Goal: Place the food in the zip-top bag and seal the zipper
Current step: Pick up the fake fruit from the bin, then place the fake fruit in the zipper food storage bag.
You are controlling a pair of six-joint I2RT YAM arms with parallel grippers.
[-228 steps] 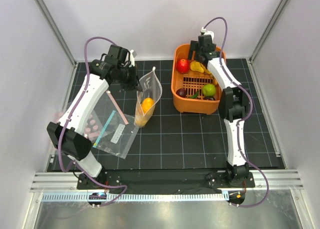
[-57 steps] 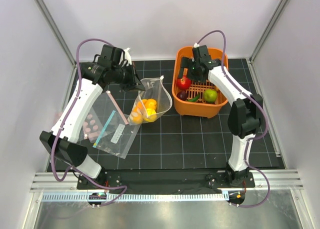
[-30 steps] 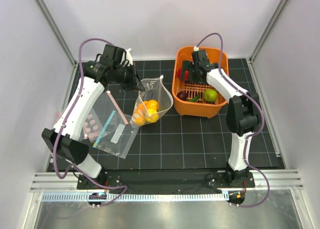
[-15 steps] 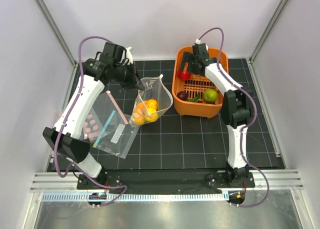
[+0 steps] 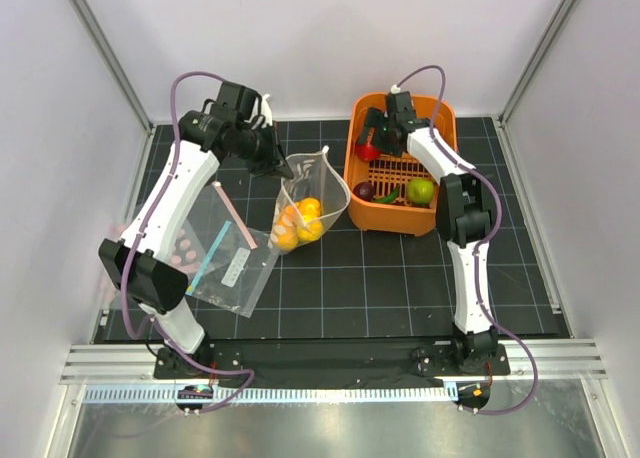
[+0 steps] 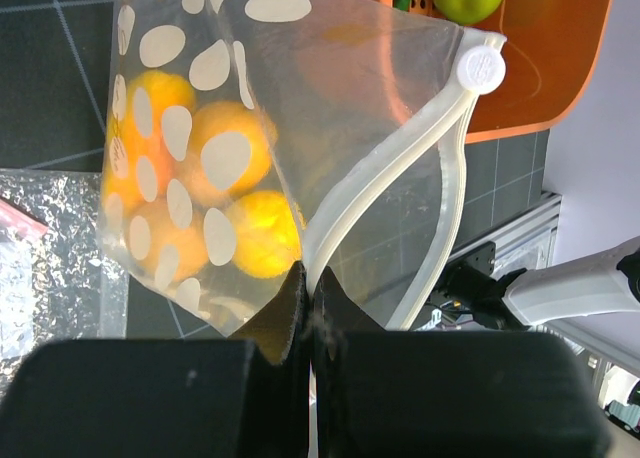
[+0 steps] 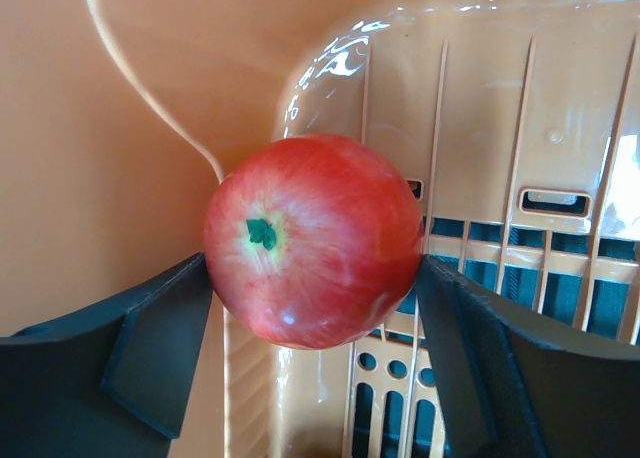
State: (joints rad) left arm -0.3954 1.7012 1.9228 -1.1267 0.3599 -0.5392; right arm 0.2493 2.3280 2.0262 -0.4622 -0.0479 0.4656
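Wore white shells on the left arm (image 5: 165,203) and right arm (image 5: 470,278), with black joints between. Trailed purple cables (image 5: 179,90) up from black bases (image 5: 468,352) beside the aluminium rail (image 5: 330,356). Ended in matte black fingers (image 7: 150,348).

Top view. To your left, the zip-top bag (image 5: 312,190) stands beside the basket (image 5: 440,216), the orange and yellow fruits (image 5: 300,218) inside it. In the basket, the apple (image 7: 312,240) sits at the far left, between the fingers of the right gripper (image 5: 369,146); the green fruit lies near right. Flat bags (image 5: 232,268) lie on the mat (image 5: 380,268), left of the zip-top bag.
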